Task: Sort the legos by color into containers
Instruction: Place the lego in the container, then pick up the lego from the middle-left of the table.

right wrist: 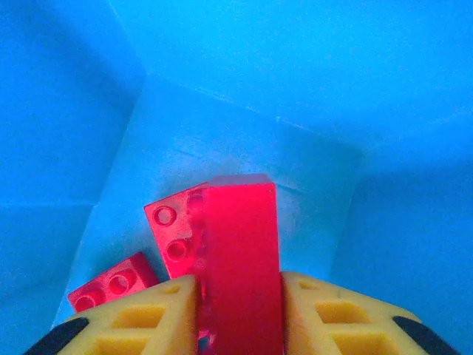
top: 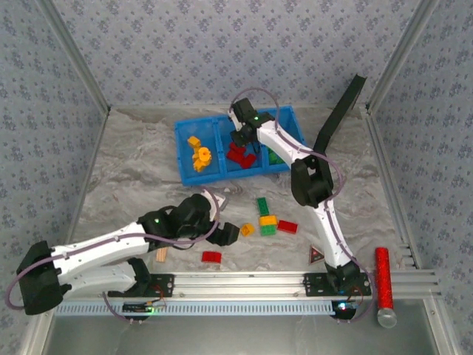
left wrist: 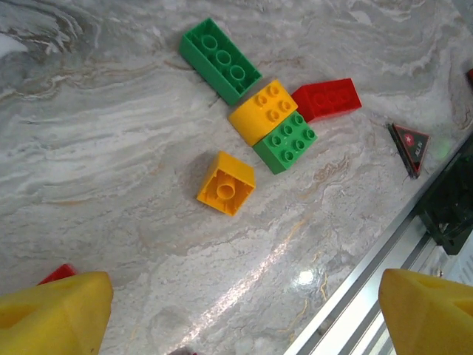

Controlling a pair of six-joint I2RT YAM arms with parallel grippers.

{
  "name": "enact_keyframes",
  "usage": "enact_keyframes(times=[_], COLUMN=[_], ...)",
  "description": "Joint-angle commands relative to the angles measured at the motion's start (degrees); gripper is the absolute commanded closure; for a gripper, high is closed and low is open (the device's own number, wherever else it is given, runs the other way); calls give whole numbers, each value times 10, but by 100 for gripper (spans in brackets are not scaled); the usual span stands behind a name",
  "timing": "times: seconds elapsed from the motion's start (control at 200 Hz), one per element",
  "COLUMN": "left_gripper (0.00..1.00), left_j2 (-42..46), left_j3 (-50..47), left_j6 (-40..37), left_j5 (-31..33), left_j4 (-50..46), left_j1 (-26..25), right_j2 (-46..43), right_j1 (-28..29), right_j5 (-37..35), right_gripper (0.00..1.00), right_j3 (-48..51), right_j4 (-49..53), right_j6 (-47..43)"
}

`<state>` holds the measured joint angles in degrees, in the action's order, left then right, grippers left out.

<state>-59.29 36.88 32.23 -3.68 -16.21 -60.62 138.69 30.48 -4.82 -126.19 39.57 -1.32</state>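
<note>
Red brick is sitting upright between the right tool's fingers, both pads touching it. It is low inside the middle compartment of the bin, just above two other reds. Red drop-off step is underway. Next move, as I judge it: spreading the fingers to let it fall, then lifting clear of the walls.

Left tool is hovering wide open, holding nothing, over the worktop near an orange brick. It is likely needing to descend and straddle that brick.
</note>
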Motion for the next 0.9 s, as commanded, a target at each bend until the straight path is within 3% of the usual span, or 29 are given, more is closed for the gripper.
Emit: enact_keyframes(times=[0.0,0.31,0.58,0.895], left_gripper=[7,9,12,16], left_j2=[-27,-119,-218,-297], left_j3=[12,38,75,102], left_j6=[-15,-138,-225,-240], left_j5=[4,90,106,111], left_j4=[23,36,79,105], left_j1=[-12,-59,-72,-91], right_j2=[13,-13,-106,-212], right_j1=[0,7,27,32], right_j5=[-22,-11,-8,-21], right_gripper=[64,57,50,46], right_j3=[-25,-8,54,114], right_j4=[11,5,-11,-17], right_j6=[-1,-19,-65,-74])
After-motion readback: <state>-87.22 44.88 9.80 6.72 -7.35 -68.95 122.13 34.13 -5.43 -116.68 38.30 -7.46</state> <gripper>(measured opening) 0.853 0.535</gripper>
